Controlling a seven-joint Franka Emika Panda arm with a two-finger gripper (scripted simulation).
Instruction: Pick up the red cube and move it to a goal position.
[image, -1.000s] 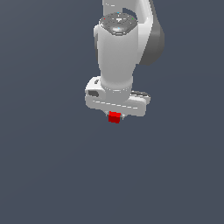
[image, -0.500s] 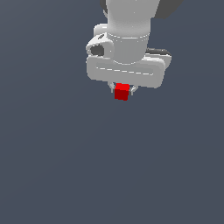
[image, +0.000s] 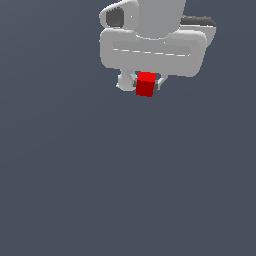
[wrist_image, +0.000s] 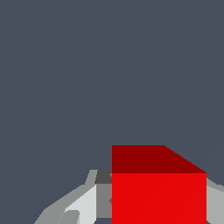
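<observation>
Up around 12 o'clock in the exterior view, the white claw (image: 145, 84) is clamped on the red cube (image: 146, 84), holding it up in the air between its fingers (image: 125, 81).

Flat, even simulator light; sharp renders, no glare, blur, cast shadows.

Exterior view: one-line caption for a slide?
Franka gripper shut on the red cube, holding it aloft against a plain dark grey background.
</observation>
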